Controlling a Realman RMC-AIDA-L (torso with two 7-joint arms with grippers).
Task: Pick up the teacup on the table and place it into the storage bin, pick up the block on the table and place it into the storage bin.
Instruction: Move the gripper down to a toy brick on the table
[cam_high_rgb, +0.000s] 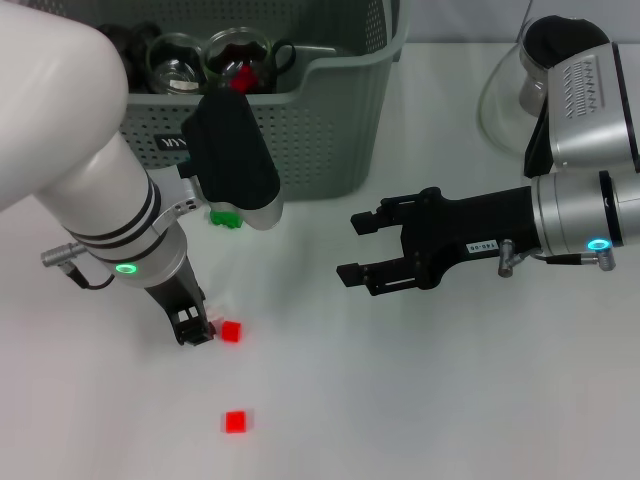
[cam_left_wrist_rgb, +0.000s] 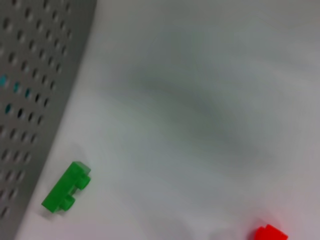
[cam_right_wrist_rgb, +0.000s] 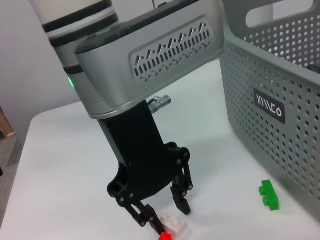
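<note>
Block (cam_high_rgb: 231, 331) beside left end effector (cam_high_rgb: 197, 330)

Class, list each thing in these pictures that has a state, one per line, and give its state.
left hand: open, lowered to the table, straddling a clear block
clear block: flat on the table
right hand: open, empty, above the table
storage bin: upright, holding glassware
green block: lying beside the bin
</note>
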